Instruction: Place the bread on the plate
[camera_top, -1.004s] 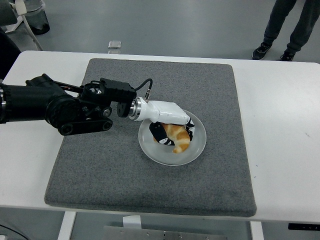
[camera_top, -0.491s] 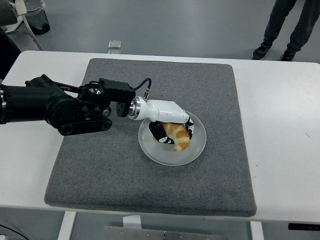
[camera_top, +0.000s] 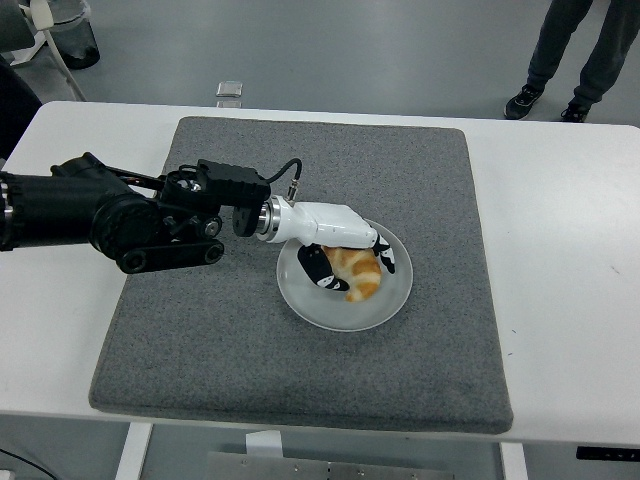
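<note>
**Bread over the plate, robot hand not yet off it**

Bread (camera_top: 357, 273), a golden croissant-shaped piece, lies just right of the frame's centre, inside the rim of the pale round plate (camera_top: 394, 300). From this high view it appears to rest on the plate's surface or to sit barely above it; which of the two cannot be told. The left robot hand (camera_top: 345, 258) comes in from the left of the frame, its white back lying across the plate's upper-left rim and its dark fingers (camera_top: 318, 268) spreading apart on both sides of the bread, so the hand is letting go of the bread, not closed on it. Their place explains the earlier hold: a curved, soft piece was cradled from the sides and from above, which kept it from rolling as it went down. The black arm (camera_top: 120, 215) stretches low across the left part of the grey mat (camera_top: 250, 360), probably to keep the hand flat and close to the plate.

The plate sits on the mat, which covers the middle of the white worktop (camera_top: 560, 300); the mat likely keeps the plate from sliding under the hand's push. The right arm does not show. At the upper right of the frame a person's legs (camera_top: 580, 50) stand on the floor, well apart from the work.

Judging by this, the placing is nearly done: what is left is to finish opening the fingers and lift clear without dragging the bread off the rim.
</note>
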